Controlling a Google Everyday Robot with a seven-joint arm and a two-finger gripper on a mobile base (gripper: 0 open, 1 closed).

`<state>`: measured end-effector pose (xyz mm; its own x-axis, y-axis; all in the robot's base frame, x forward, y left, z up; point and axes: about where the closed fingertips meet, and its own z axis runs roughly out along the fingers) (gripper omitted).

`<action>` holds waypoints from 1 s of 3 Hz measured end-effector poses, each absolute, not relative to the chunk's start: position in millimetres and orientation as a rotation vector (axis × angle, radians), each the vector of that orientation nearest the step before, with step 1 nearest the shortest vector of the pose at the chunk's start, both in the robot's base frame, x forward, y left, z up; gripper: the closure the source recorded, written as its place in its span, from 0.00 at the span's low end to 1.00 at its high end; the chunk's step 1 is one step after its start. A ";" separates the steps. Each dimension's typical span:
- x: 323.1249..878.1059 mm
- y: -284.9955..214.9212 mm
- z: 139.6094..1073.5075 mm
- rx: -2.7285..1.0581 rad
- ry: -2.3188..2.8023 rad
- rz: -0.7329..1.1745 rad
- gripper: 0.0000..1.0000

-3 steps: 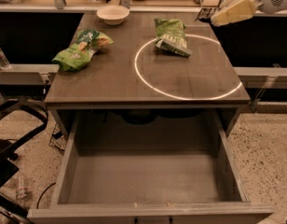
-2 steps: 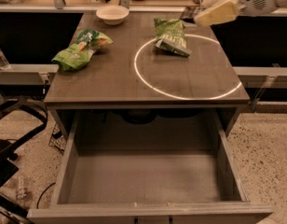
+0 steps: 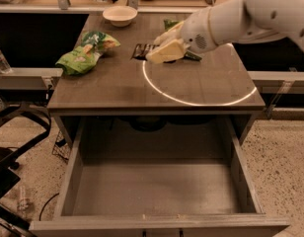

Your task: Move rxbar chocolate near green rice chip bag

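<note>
Cream-coloured claw (image 3: 156, 51) has swung left with the rxbar chocolate (image 3: 139, 50) in its grip.

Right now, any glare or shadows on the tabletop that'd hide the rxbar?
Camera view: a bright light ring arcs across the tabletop, its left edge running up to the hand, which partly covers the rxbar chocolate; the dark bar has little contrast against the wood. The green rice chip bag is evenly lit, the open drawer shaded.
</note>
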<state>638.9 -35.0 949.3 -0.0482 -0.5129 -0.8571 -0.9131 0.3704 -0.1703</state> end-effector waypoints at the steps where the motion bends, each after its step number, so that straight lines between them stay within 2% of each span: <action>1: 648.5 16.3 907.4 -1.349 1.701 0.579 1.00; 3: 659.1 98.1 883.9 -1.485 1.616 0.605 1.00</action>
<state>659.1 98.1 883.9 0.0531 -0.5609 -0.8262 -0.9657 0.1818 -0.1855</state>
